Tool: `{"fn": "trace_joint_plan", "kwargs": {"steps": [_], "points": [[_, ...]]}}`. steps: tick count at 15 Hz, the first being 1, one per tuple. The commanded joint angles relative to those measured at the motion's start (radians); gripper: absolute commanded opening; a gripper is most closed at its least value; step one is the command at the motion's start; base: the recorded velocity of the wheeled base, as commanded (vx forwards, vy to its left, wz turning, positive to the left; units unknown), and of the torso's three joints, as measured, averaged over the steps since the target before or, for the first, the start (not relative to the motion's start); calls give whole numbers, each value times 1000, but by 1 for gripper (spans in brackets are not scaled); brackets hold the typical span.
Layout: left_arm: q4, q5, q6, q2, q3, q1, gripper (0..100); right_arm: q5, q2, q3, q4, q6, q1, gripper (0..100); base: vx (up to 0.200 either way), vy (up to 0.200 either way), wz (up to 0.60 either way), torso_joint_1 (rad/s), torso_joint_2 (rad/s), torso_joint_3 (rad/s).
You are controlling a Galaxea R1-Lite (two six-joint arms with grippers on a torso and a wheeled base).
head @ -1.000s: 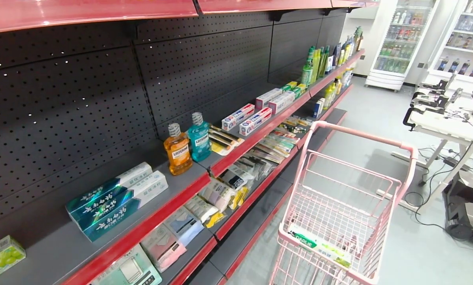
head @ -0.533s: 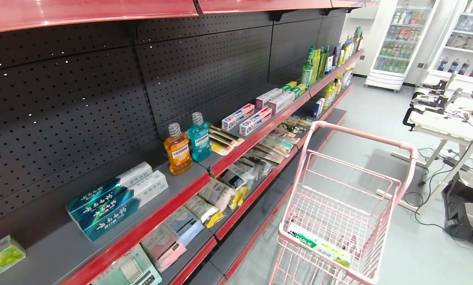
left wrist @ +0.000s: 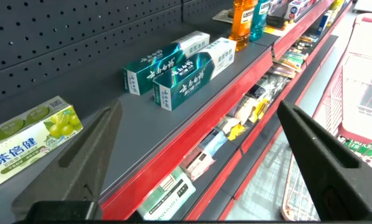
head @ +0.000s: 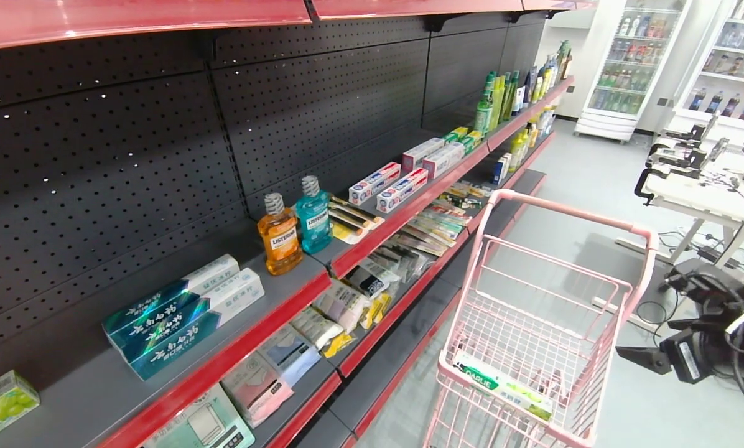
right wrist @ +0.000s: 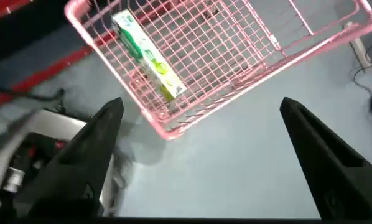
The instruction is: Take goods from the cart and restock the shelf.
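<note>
- Green-and-white toothpaste box (head: 502, 387) lies on its side at the near end of the pink wire cart (head: 565, 214), resting against the basket's near wall.
- The cart stands in the aisle just right of the shelf (head: 235, 354), its handle at the far end.
- Right gripper (right wrist: 199, 102) hangs above the grey floor to the right of the cart, apart from it. Its jaws are spread wide and hold nothing.
- Left gripper (left wrist: 199, 106) hangs in front of the shelf's near left stretch. Its jaws are likewise spread wide and empty.
- On the grey deck of the shelf, two teal toothpaste boxes (head: 179, 314) lie side by side.
- A green box (head: 2, 404) sits well apart from them, at the near left edge.
- Farther along stand an orange mouthwash bottle (head: 279, 239) and a blue-green mouthwash bottle (head: 313, 218), upright and just beside each other.
- Beyond the two bottles, red-and-white toothpaste boxes (head: 387, 183) lie flat near the red front lip.
- The tier below holds flat packets (head: 322, 323) laid in a row along its length.
- A glass-door drinks cooler (head: 627, 62) stands at the far end of the aisle.
</note>
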Motion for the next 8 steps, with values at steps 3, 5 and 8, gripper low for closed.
{"fn": "trace_joint_plan", "kwargs": {"steps": [3,5,8], "points": [[0,0,0,1,0,0,100,101,462,-9,-208,-385,-58,100,0,0,0,0,0,0],[0,0,0,1,0,0,100,103,510,-27,-208,-413,-45,100,0,0,0,0,0,0],[0,0,0,1,0,0,100,104,558,-75,-219,-414,11,100,0,0,0,0,0,0]]}}
